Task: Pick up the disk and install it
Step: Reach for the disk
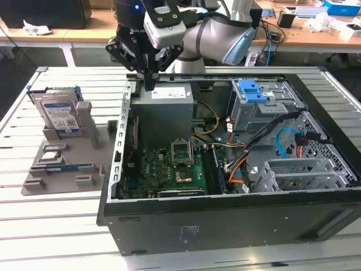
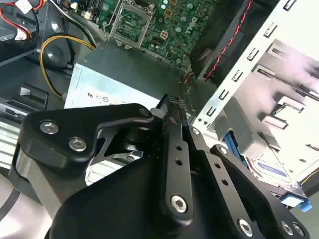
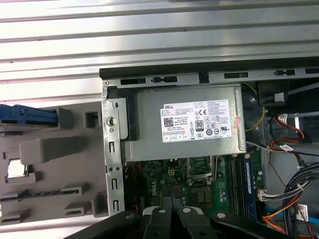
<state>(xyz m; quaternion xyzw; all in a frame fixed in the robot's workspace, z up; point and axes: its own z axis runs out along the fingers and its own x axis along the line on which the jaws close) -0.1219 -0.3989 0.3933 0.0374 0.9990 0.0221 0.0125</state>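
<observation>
The gripper has its jaws pressed together, and there is nothing between them. It hangs with its tips pointing down, just above the back corner of the grey power box inside the open computer case. Past the power box, deeper in the case, lies the green board. The disk is well away from the jaws, outside the case, toward the exterior view's left. It stands upright in a slot of the grey holder on the table, with its white and blue label facing out and its blue frame around it. In the second wrist view the disk shows beyond the case wall. I think the job is at its first step: the disk is not picked up yet. To grab it, the jaws would need to be over the holder, opened wide enough to fit around the disk, and lined up with its thin top edge.
</observation>
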